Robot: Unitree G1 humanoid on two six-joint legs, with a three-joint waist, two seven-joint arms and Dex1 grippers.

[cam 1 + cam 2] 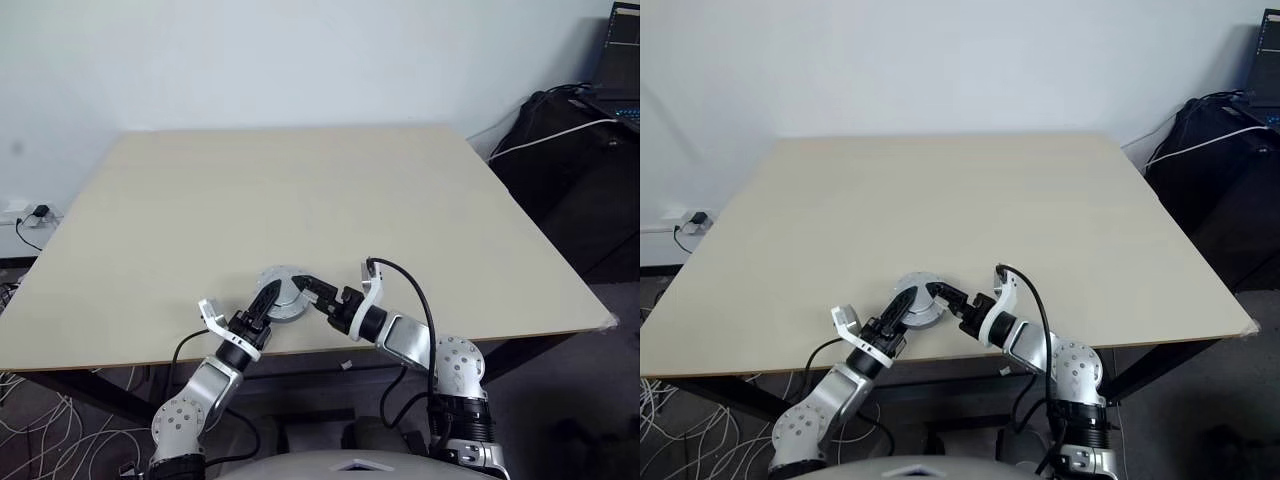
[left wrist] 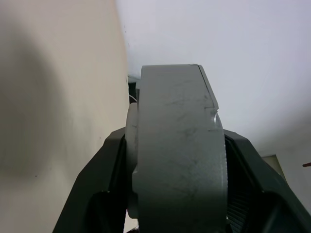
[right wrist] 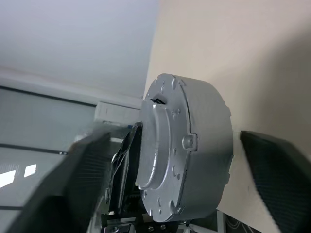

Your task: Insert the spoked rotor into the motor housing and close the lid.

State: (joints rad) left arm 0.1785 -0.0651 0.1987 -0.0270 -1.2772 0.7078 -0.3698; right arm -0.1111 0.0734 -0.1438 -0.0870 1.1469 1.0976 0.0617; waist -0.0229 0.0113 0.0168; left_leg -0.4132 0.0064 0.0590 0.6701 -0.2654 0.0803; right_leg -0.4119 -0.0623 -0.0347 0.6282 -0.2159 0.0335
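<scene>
Table (image 1: pixel 300 200): pale wooden top across the middle of the head view, bare apart from the work at its near edge. Dark bags and a white cable sit at the upper right, off the table.

Motor housing (image 1: pixel 279 295): round grey metal drum at lower centre of the head view, just above the table's near edge, between the two grippers. It appears already closed: the right wrist view shows a flat face with a raised centre plate and small bosses, which I take for the lid (image 3: pixel 163 160) seated on it. No rotor or copper windings can be seen from outside, so whether the rotor is inside cannot be told.

Left gripper (image 1: pixel 262 308): clamped on the housing. In the left wrist view the drum's scuffed grey wall (image 2: pixel 177 155) sits between both black fingers (image 2: pixel 104 184), face to face across its thickness.

Right gripper (image 1: pixel 322 295): fingers spread wide, one either side of the housing in its wrist view, with clear gaps and no contact.

Handling, as a judgement: solid cast metal, stiff and fairly heavy for its size, nothing fragile on the outside. The smooth curved wall is likely to slip; the flat faces give the surer hold, as the left gripper has it.
</scene>
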